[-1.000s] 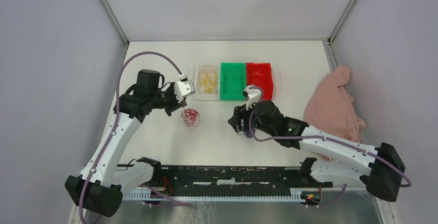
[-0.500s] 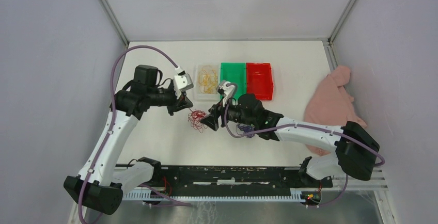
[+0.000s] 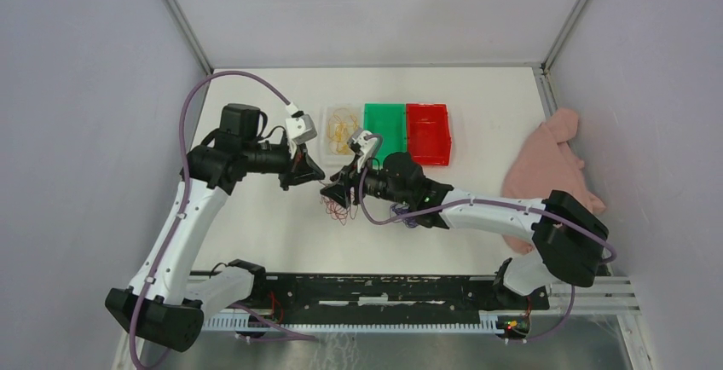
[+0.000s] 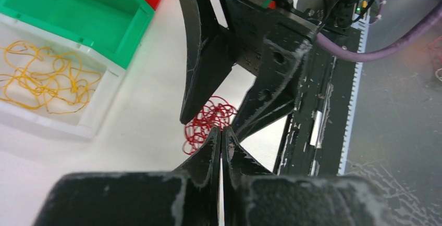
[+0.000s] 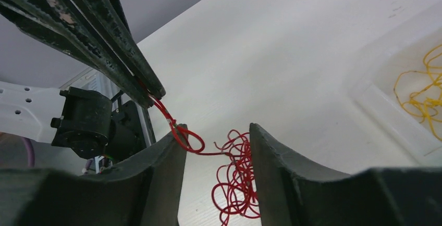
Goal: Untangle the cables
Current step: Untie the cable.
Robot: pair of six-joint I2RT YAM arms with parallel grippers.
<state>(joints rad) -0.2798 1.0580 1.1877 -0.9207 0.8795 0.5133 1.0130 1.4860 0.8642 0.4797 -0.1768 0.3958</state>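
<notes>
Top external: right gripper (image 3: 331, 193), jaws parted, is arriving from 3 o'clock beside left gripper (image 3: 309, 174), which is pinching red cable (image 3: 339, 210); pull-apart likely next.

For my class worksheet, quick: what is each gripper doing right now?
Left gripper: shut on the red cable.
Right gripper: open, straddling the same cable.

Top centre of the overhead view, three bins stand in a row, side by side and touching: a clear tray (image 3: 343, 111) on the left, a green bin (image 3: 388, 123) in the middle, a red bin (image 3: 428, 131) on the right. Over at the right edge, a pink cloth (image 3: 554, 165) lies crumpled at the side of the white table (image 3: 256, 234). Along the bottom runs a black rail (image 3: 375, 289), and grey walls (image 3: 85, 89) close in all round.
</notes>
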